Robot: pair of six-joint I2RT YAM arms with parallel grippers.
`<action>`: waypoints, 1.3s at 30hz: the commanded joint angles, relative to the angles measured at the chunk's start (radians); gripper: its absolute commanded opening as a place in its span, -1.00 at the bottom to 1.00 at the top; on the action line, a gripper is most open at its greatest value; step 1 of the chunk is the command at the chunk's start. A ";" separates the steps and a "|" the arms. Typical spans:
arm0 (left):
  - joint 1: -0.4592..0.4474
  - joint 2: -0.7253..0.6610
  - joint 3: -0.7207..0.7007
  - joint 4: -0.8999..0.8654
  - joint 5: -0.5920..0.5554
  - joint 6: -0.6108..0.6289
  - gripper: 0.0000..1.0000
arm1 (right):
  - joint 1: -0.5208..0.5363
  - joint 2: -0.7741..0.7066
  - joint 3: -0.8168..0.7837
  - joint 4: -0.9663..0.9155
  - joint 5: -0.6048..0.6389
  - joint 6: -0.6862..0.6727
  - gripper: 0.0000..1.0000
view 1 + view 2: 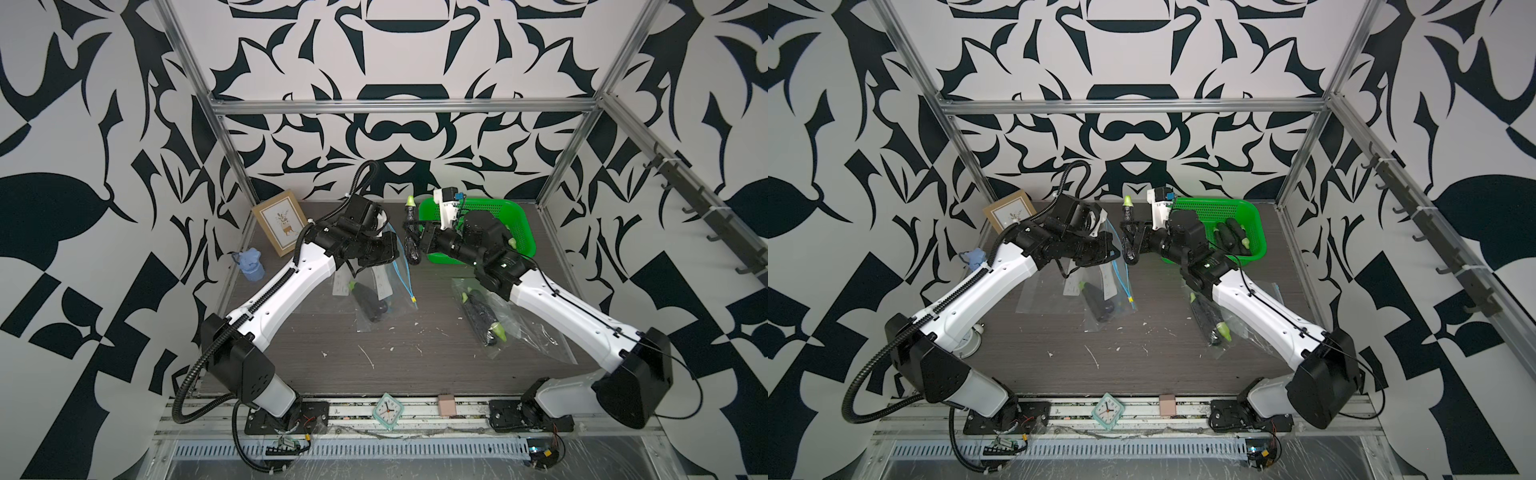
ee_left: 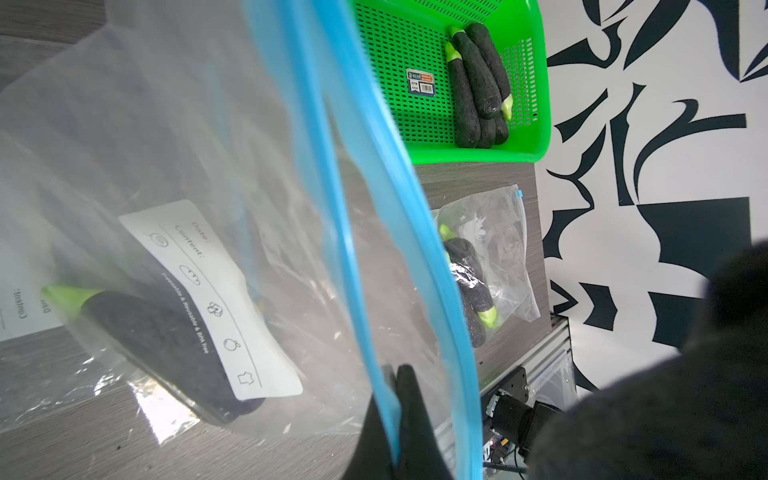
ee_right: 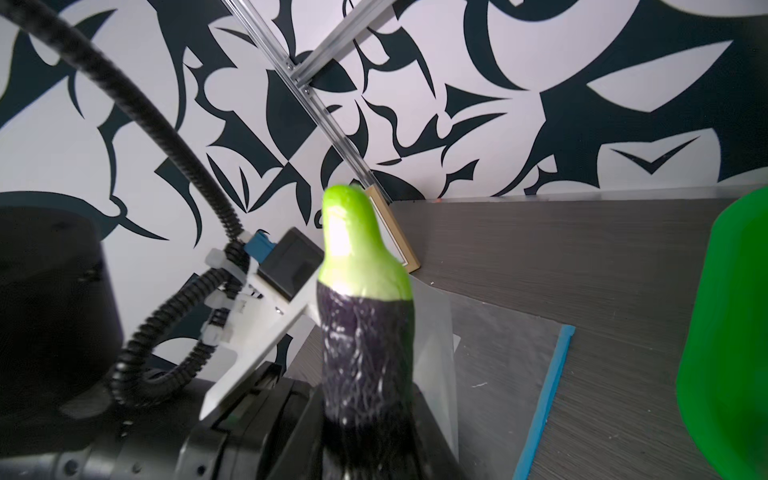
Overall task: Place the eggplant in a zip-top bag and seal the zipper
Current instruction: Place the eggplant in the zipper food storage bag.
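Note:
My right gripper (image 1: 417, 239) is shut on a dark eggplant (image 1: 410, 216) held upright, green stem up, above the table between the two arms. In the right wrist view the eggplant (image 3: 365, 332) rises from between the jaws. My left gripper (image 2: 395, 370) is shut on the blue zipper edge (image 2: 332, 166) of a clear zip-top bag (image 2: 166, 166) and lifts that side. The bag's mouth gapes, and one eggplant (image 2: 158, 340) lies inside it on the table. In both top views the bag (image 1: 374, 299) hangs down from the left gripper (image 1: 392, 245), just left of the held eggplant.
A green basket (image 1: 525, 232) at the back right holds several eggplants (image 2: 478, 83). Another clear bag (image 1: 486, 320) with eggplants lies under the right arm. A picture frame (image 1: 279, 222) and a blue bottle (image 1: 251, 264) stand at the back left. A small clock (image 1: 388, 410) sits on the front rail.

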 commanded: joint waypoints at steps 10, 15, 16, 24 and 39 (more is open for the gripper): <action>-0.010 -0.037 0.032 -0.034 -0.052 -0.020 -1.00 | 0.047 0.029 -0.063 0.177 0.154 0.021 -0.82; -0.010 -0.044 0.023 -0.033 -0.054 -0.018 -1.00 | 0.049 -0.018 -0.050 0.163 0.151 0.011 -0.82; -0.010 -0.045 0.022 -0.033 -0.056 -0.018 -1.00 | 0.052 -0.024 -0.051 0.169 0.148 0.017 -0.82; -0.009 -0.049 0.021 -0.027 -0.061 -0.020 -1.00 | 0.123 0.012 -0.078 0.233 0.174 0.041 -0.84; -0.010 -0.085 0.028 -0.036 -0.051 -0.025 -1.00 | 0.139 0.058 -0.202 0.303 0.316 -0.013 -0.84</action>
